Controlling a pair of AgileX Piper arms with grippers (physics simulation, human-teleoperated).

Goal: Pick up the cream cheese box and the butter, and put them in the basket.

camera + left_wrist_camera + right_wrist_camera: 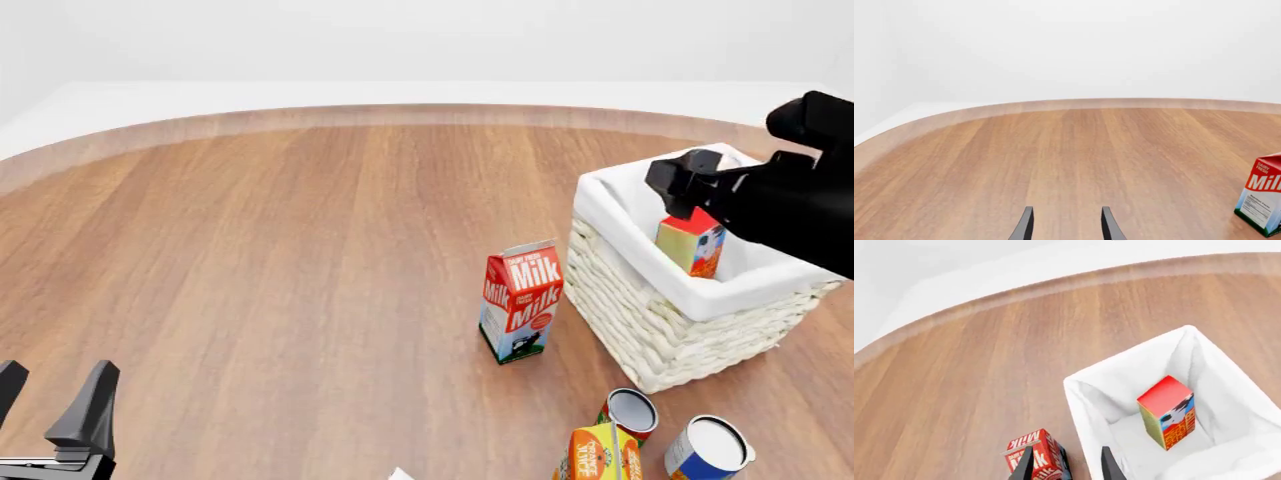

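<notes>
The butter (691, 243), an orange carton with a red end, stands tilted inside the white-lined wicker basket (667, 330) at the right. The right wrist view looks down on the butter (1167, 412) against the basket's liner (1107, 390). My right gripper (675, 186) hovers above the basket's near-left rim, open and holding nothing, clear of the butter; the same gripper (1066, 467) shows its parted fingers in the wrist view. My left gripper (47, 395) sits low at the front left, open and empty, over bare wood (1066, 227). The cream cheese box is out of view.
A red-and-white milk carton (521, 305) stands upright just left of the basket, also seen in the wrist views (1262, 200) (1034, 457). Two closed cans (627, 410) (707, 448) and an orange-yellow carton (601, 455) crowd the front right. A small white corner (398, 473) pokes in at the bottom edge.
</notes>
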